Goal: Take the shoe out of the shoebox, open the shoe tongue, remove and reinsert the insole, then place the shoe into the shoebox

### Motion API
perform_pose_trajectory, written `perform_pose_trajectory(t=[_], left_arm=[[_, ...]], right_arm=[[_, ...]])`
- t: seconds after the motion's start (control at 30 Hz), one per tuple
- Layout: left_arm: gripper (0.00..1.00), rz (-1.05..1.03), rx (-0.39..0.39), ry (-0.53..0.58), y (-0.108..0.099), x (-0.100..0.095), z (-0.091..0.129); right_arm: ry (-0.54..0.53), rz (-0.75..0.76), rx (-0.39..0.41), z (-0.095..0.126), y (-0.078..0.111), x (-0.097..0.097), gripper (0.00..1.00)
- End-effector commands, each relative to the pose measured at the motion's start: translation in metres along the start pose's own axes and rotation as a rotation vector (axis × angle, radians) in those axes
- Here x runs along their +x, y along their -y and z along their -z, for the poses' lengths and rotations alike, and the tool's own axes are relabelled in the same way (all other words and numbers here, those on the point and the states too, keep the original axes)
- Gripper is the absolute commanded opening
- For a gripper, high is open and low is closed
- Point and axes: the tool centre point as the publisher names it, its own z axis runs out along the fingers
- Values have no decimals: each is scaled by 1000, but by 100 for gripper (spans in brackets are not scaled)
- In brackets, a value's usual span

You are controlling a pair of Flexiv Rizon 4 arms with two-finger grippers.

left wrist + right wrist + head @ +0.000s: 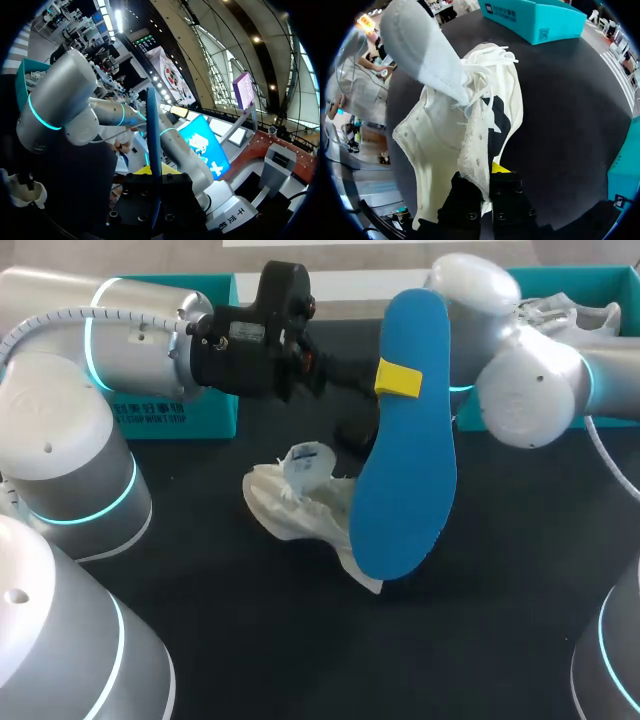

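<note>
- The right pincer [487,176] is clamping the white shoe [445,135] by its side wall, turning it round on the table [570,105].
- Just ahead of that pincer, the tongue [422,47] is standing raised, leaving the mouth open.
- The left pincer [398,380] is gripping the blue insole [405,490] by its edge, hanging it clear above the shoe, seemingly ready for reinsertion.
- Farther beyond the right pincer, the teal shoebox [540,20] is waiting for the shoe.

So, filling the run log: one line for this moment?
phase: insole out | left gripper: shut on insole | right gripper: shut on shoe
</note>
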Motion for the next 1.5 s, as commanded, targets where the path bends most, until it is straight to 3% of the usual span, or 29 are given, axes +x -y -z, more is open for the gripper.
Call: perform_pose_trajectory(t=[0.03,0.33,0.53,0.57,0.7,0.83,1.0,1.5], left_arm=[[0,0,1,-1,-1,-1,-1],[0,0,1,-1,-1,-1,-1],[0,0,1,-1,-1,-1,-1],[0,0,1,-1,-1,-1,-1],[0,0,1,-1,-1,-1,-1],[0,0,1,-1,-1,-1,-1],[0,0,1,-1,-1,-1,-1],[0,0,1,-1,-1,-1,-1]], right_arm=[[-34,2,-106,3,10,-5,0],[-34,2,-106,3,10,-5,0],[79,-268,-103,11,12,-5,0],[84,-298,-139,11,12,-5,0],[113,-451,-151,11,11,-4,0],[121,-574,-190,10,12,3,0],[149,-660,-171,3,9,8,0],[98,-735,-198,-24,1,13,0]])
